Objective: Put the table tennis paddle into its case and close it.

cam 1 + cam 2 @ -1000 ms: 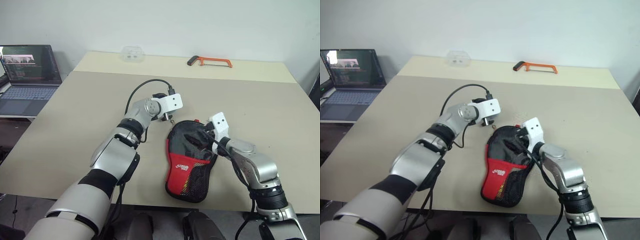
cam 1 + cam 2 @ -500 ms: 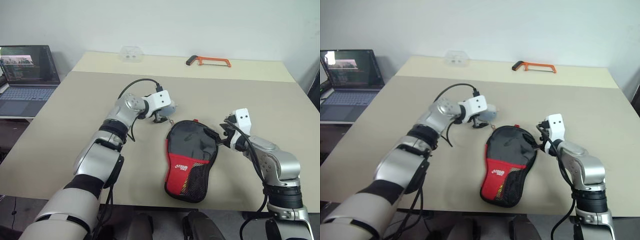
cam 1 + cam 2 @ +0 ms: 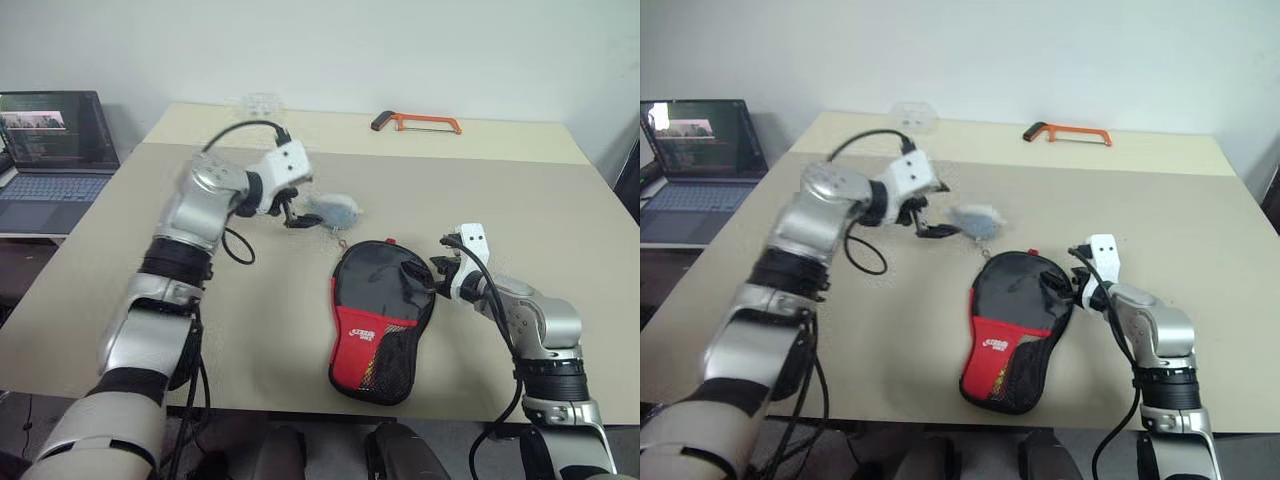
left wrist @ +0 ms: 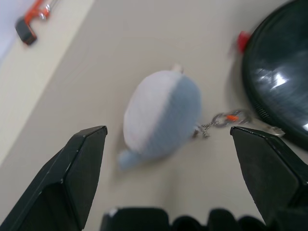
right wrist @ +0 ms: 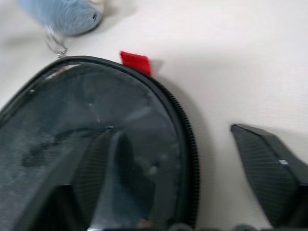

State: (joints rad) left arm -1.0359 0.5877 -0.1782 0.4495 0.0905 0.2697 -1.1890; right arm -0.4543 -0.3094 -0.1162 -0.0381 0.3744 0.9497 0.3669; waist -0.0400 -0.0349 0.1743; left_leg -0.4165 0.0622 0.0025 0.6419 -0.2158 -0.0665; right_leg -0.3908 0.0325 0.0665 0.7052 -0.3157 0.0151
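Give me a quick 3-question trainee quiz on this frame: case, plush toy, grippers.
1. True or false: the left gripper is shut on the blue-and-white plush toy.
2. Which gripper has a finger over the case? A) left B) right C) neither
3. What lies at the far edge of the table?

Key
1. False. Its fingers stand wide apart, and the plush toy lies on the table between them.
2. B. In the right wrist view, one finger of the right gripper lies over the case's black top; the other sits on the table beside it.
3. An orange hacksaw.
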